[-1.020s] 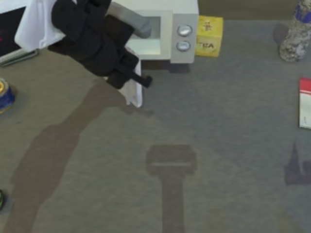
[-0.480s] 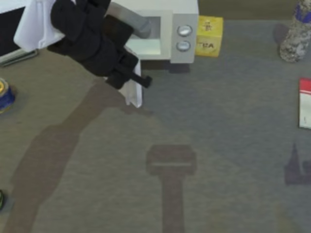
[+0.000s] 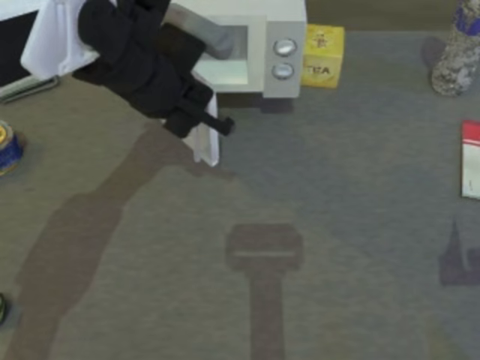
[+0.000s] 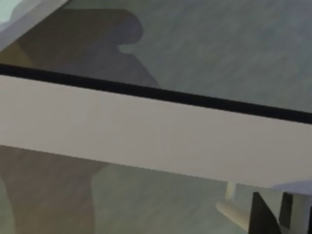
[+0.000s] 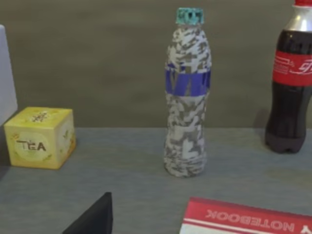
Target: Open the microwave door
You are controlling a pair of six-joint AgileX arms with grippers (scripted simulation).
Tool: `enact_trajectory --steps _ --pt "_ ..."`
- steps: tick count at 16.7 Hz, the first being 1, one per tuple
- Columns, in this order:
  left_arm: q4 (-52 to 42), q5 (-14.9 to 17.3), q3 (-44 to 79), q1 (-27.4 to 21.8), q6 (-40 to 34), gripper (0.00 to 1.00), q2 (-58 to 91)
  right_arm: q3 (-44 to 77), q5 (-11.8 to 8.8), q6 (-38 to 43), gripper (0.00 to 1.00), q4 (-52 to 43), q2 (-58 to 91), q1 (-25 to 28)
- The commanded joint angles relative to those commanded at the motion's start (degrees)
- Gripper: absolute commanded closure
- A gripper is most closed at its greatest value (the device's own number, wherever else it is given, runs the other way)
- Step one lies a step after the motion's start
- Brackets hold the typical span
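White microwave [image 3: 259, 45] cavity bare | microwave door [image 3: 208, 135] swung open | left gripper [image 3: 201, 124] fingers: cannot tell

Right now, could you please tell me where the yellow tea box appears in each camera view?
Top view: tea box at the back, just right of the microwave.
Left wrist view: not in it; it shows the microwave door, where the left gripper is.
Right wrist view: tea box between the microwave's wall and the patterned bottle.
Shared landmark: the patterned bottle, at the top view's far right.
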Motion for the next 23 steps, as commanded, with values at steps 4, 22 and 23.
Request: enact_trajectory --steps 4,22,23 --pt "0.0 0.4 -0.1 -0.3 -0.2 1.0 0.1 0.0 0.0 0.0 0.0 0.0 0.0 0.0" --pt "-1.3 5.0 -2.8 3.5 9.3 1.0 -2.5 0.0 0.0 0.0 0.0 0.0 0.0 0.0" --pt "-1.3 5.0 -2.8 3.5 9.3 1.0 -2.5 0.0 0.0 0.0 0.0 0.0 0.0 0.0"
